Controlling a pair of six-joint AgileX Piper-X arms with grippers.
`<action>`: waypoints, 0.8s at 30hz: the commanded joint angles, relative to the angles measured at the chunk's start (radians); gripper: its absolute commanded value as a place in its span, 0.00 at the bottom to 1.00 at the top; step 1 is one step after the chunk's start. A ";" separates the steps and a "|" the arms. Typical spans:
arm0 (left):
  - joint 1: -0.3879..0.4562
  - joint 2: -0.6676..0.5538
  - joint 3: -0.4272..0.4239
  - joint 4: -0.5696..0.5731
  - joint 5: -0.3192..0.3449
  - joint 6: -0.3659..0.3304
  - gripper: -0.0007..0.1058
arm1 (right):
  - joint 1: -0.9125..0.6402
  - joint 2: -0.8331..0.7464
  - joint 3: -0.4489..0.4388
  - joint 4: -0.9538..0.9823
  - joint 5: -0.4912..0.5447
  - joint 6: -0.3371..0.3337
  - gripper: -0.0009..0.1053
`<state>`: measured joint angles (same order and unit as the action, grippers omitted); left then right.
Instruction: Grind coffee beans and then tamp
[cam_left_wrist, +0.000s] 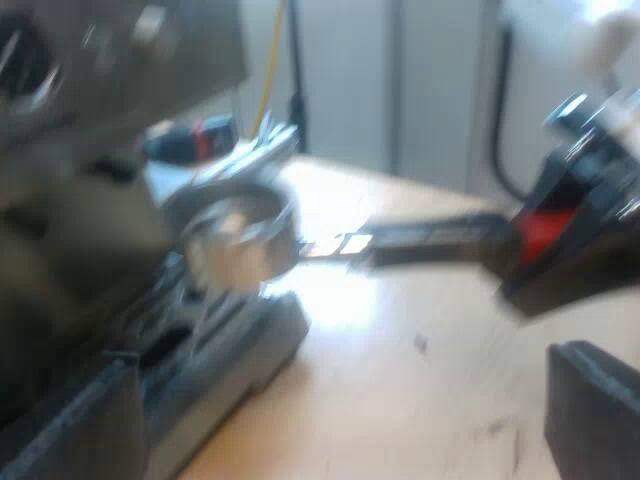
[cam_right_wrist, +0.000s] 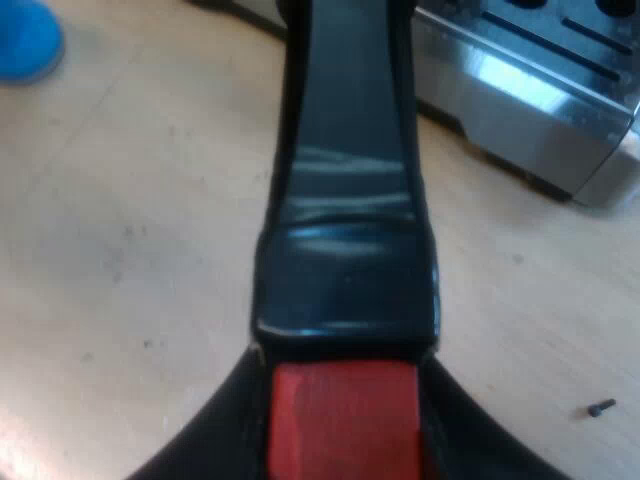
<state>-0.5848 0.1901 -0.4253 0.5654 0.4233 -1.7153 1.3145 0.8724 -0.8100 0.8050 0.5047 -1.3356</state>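
**Grinding step, holder presented to the machine.** The right end effector (cam_left_wrist: 560, 240) is clenched on the metal holder (cam_left_wrist: 240, 240). Its two black fingers (cam_right_wrist: 200, 450) close on either side of the dark handle (cam_right_wrist: 345, 200), just where the red end (cam_right_wrist: 345, 410) begins. The handle runs roughly level above the tabletop (cam_left_wrist: 400, 400). It carries the holder's round basket up to the front of the espresso machine (cam_left_wrist: 90, 200), just above the drip tray (cam_right_wrist: 540, 90). Whether the basket is already seated in the machine or only held against it cannot be told, and its contents cannot be made out.

The left end effector (cam_left_wrist: 340, 440) is released. Its fingers (cam_left_wrist: 595, 405) stand wide apart with nothing between them, and it hangs low over the tabletop near the drip tray, facing the holder from the side. The blue tamper (cam_right_wrist: 20, 40) stands on the tabletop, well apart from the handle and untouched. A small dark screw (cam_right_wrist: 600, 408) lies loose on the wood nearer the grasping fingers.

**Reading.** The step in hand appears to be the first one, bringing the holder to the grinder outlet, and tamping is not yet begun. The next move probably calls for a firm grasp on the handle, with the basket kept level as it is eased squarely into its seat. The handle is long, so a small tilt at the wrist would swing the basket off line. Once grounds are in, the holder will need a steady rest on the tabletop, and the free end effector will have to fetch the tamper.
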 joint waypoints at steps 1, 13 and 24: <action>-0.006 -0.045 -0.019 0.070 -0.026 -0.011 0.78 | 0.022 -0.039 -0.013 0.011 0.031 -0.023 0.01; -0.006 -0.056 -0.008 0.118 -0.031 -0.009 0.78 | 0.043 -0.068 0.187 -0.147 -0.016 -0.055 0.01; -0.006 0.126 0.051 0.074 -0.023 0.040 0.78 | 0.038 -0.036 0.285 -0.259 -0.023 -0.099 0.01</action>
<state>-0.5848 0.3164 -0.3714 0.6634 0.3965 -1.6744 1.3574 0.8395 -0.5182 0.5821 0.4591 -1.4193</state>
